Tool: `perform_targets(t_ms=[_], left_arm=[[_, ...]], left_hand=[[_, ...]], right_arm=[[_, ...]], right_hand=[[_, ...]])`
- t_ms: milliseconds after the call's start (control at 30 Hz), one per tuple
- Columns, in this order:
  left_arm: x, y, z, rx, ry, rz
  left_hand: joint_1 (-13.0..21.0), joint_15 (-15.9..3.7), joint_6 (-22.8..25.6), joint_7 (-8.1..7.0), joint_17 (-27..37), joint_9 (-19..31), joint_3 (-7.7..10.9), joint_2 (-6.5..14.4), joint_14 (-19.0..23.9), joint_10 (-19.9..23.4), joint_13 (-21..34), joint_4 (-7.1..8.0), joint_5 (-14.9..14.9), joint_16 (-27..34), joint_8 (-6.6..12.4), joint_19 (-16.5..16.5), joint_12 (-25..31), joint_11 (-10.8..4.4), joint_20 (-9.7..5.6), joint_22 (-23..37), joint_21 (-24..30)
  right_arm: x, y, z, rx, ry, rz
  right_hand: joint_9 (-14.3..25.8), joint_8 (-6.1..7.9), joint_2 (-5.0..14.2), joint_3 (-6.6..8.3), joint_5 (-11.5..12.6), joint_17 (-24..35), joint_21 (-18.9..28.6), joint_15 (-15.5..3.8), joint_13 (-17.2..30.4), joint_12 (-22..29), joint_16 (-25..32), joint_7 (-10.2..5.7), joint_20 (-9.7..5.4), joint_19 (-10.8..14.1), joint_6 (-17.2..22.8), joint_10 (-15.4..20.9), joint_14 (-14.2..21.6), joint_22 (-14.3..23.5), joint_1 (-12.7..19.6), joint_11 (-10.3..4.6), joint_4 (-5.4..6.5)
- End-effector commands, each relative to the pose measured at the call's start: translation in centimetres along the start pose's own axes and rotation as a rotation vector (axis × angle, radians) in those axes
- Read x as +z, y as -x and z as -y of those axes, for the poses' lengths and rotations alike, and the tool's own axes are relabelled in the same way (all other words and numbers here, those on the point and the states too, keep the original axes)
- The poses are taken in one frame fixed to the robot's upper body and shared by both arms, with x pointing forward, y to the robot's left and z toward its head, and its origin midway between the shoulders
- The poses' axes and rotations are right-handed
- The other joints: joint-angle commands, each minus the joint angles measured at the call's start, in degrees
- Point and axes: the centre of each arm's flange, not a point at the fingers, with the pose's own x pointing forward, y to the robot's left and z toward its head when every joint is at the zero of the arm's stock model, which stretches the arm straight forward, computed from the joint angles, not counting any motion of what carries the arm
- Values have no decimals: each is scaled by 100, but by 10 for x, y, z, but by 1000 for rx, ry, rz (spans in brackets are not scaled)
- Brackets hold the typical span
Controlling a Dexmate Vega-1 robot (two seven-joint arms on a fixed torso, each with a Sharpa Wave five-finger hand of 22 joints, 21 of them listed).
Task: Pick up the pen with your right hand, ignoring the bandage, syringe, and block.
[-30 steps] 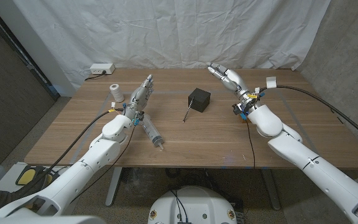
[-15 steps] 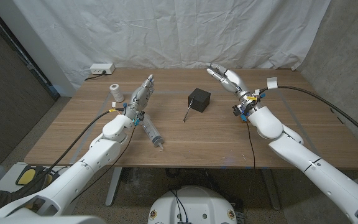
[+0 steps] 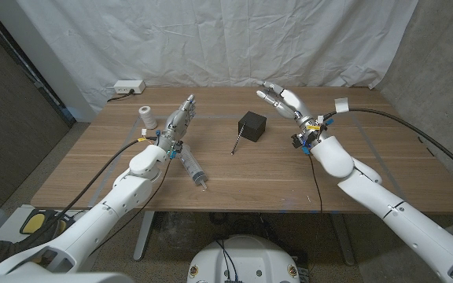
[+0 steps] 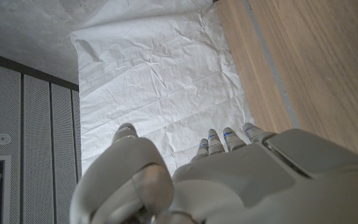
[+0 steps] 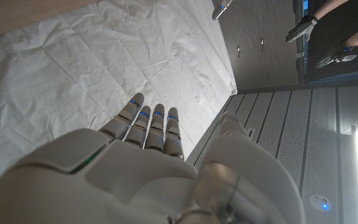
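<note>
The pen [image 3: 237, 141] is a thin dark stick leaning against the front of the black block [image 3: 252, 125]. My right hand [image 3: 283, 101] hovers to the right of and behind the block, raised off the table, fingers spread and holding nothing; its palm side shows in the right wrist view. My left hand [image 3: 179, 120] is on the left side of the table, fingers straight and empty, with its palm side in the left wrist view. The syringe [image 3: 193, 167] lies in front of the left hand. The white bandage roll [image 3: 146, 116] stands left of it.
A white power strip [image 3: 127, 87] sits at the table's back left corner. A white cloth backdrop [image 3: 211, 39] hangs behind the table. Cables run along both arms. Open wood lies between the pen and the table's front edge.
My right hand has shifted slightly left toward the block and its fingers have closed a little. The left hand and the objects have not moved.
</note>
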Motion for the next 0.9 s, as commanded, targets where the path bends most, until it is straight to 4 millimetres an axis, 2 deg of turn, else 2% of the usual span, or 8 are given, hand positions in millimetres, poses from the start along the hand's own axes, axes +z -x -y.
perform_targets(t_ms=[33,333,533,900], left_arm=[[1,1,-2,5,-5,0],[2,1,-1,3,-4,0],[2,1,1,-1,-3,2],[3,4,3,-8,-9,0]], left_hand=[[47,7,17,3,29,18,-10,9,7,19,28,-19,1,2,-9,-27,1,20,-444,26,21],[57,2,18,-4,30,18,-21,16,11,27,29,-20,-2,-1,-16,-35,-3,-3,-417,26,17],[64,-2,18,-5,30,19,-27,20,8,26,29,-20,-4,-5,-21,-45,-8,-3,-400,27,14],[72,-3,22,-9,31,19,-39,27,10,28,30,-21,-8,-8,-26,-50,-13,-5,-386,28,12]], right_arm=[[1,-3,-7,-3,43,13],[1,1,-10,4,29,1],[3,6,-9,6,10,-7],[12,8,-13,4,114,10]], right_hand=[[15,42,25,29,6,14,-25,-27,33,24,10,-19,-130,41,84,61,54,25,123,-4,-57],[17,54,32,55,9,13,-33,-29,34,20,28,-37,-116,71,140,61,117,27,193,-4,-104],[19,54,17,55,-2,22,-28,-15,36,70,53,-33,-63,156,188,211,212,33,214,-3,-130],[21,46,47,87,-3,23,-49,-24,37,55,34,-89,-62,158,201,193,196,36,277,-10,-163]])
